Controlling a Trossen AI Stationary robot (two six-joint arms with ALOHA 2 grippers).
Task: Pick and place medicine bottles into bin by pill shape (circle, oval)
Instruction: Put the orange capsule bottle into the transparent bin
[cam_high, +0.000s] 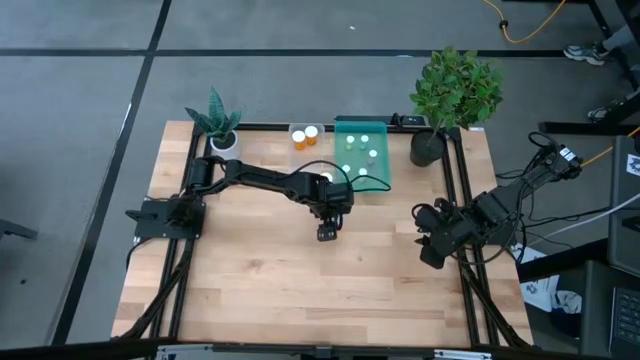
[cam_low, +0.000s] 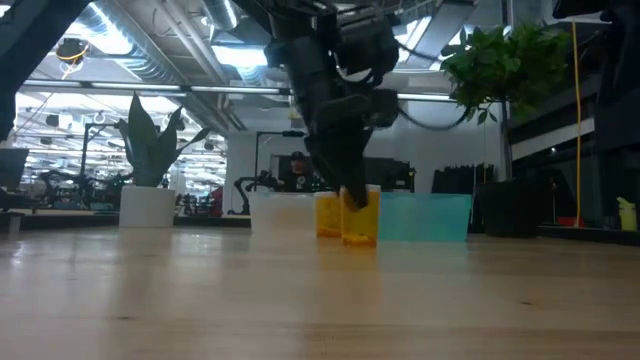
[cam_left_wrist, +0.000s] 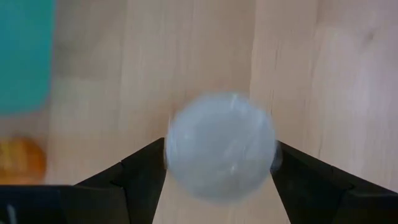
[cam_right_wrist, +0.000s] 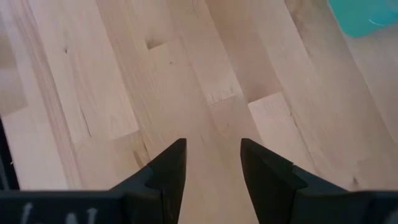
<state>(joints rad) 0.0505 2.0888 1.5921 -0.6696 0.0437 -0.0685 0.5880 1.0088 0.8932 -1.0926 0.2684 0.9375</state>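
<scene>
Butcher-block table beneath left hand straddling a white-capped bottle (right hand spread), office beyond.

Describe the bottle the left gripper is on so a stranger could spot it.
Find the teal bin at the table's far edge, between the two potted plants. Just in front of its near left corner, the left gripper straddles a white-capped medicine bottle. It is not the only bottle outside a bin.

My two arms are matte black, chunky and jointed, with thin black cables looping off them. My fingers are dark, angular, flat-faced wedges.
</scene>
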